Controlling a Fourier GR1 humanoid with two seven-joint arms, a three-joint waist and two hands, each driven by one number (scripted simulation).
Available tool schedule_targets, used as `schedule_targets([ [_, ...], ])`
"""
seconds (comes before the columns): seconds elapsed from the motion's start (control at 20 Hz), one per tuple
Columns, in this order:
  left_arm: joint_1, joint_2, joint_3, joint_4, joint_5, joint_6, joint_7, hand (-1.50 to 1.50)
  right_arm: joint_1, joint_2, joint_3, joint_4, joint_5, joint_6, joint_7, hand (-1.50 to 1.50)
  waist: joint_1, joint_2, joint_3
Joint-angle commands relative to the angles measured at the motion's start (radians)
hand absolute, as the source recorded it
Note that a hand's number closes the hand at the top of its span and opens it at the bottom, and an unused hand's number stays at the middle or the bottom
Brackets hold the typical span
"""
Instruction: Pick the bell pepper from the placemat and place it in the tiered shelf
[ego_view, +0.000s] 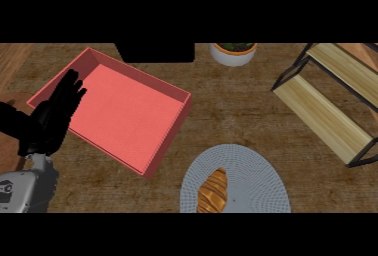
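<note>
- Bell pepper: none could be made out; the placemat (251, 175) carried only a long orange-brown, streaked item (212, 192) lying lengthwise on its left half, reaching the view's lower edge.
- Placemat: pale grey, oval, woven texture; lay on the desk at lower centre, partly cut off by the lower edge.
- Desk (229, 117): dark brown, mottled surface filling most of the view; a strip of lighter wood showed along the far left.
- Red tray (166, 145): large, shallow, square, raised walls, set at an angle left of centre; its near corner stood just beside the placemat.
- Tiered shelf (328, 117): black metal frame with light wooden boards, at the right, well apart from the placemat; two boards visible.
- White pot (233, 55): at top centre, dark contents, cut off by the upper edge.
- Black box-like object (155, 52): at the top, behind the tray.
- Left hand (55, 117): black, on a grey forearm at the left edge; fingers straight and spread, pointing up over the tray's left wall; held nothing.
</note>
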Motion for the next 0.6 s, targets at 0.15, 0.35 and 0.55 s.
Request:
schedule_targets([
  [0.15,-0.01,-0.028,-0.016,0.01,-0.033,0.007,0.002,0.0,0.002,-0.164,-0.029,0.27,-0.029,-0.063,-0.18,1.5,0.008,0.001,-0.001],
  [0.35,0.013,-0.041,-0.018,-0.009,-0.05,0.018,-0.006,0.0,0.003,-0.216,-0.033,0.381,-0.059,-0.082,-0.25,1.5,0.009,0.001,-0.001],
  [0.55,-0.003,-0.02,0.008,0.0,-0.016,-0.013,0.001,0.0,-0.01,-0.222,-0.062,0.45,-0.009,-0.151,-0.142,1.5,0.01,0.001,-0.001],
])
